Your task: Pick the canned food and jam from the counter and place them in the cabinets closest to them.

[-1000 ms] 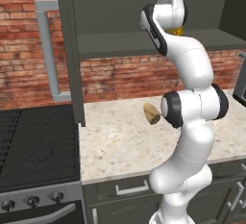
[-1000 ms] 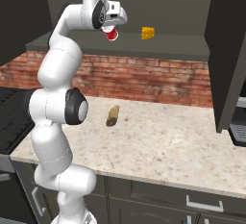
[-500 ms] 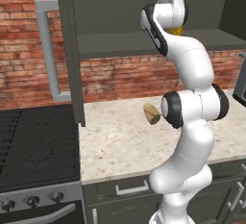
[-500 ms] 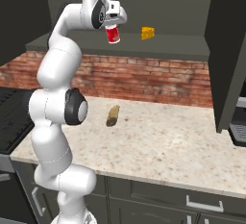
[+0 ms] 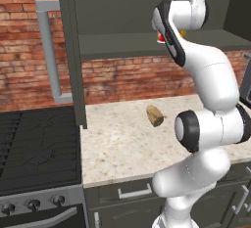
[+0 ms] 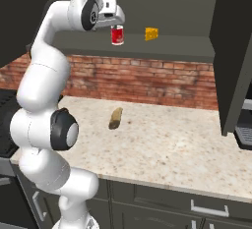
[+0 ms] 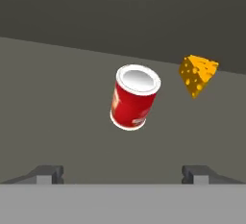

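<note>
The canned food, a red can with a pale top, stands on the shelf of the open dark grey cabinet above the counter. In the hand view the canned food lies ahead of the gripper, clear of both spread fingertips. My gripper is open just in front of and above the can. A sliver of the can peeks out behind the arm in the left base view. The jam is out of view.
A yellow wedge sits on the same shelf right of the can. A brown oval lump lies on the counter. The cabinet's open door hangs left of the arm; the black stove lies below it.
The gripper held the can at the shelf's front, then opened and let it go. The can now stands on the shelf and the hand has drawn back slightly.
</note>
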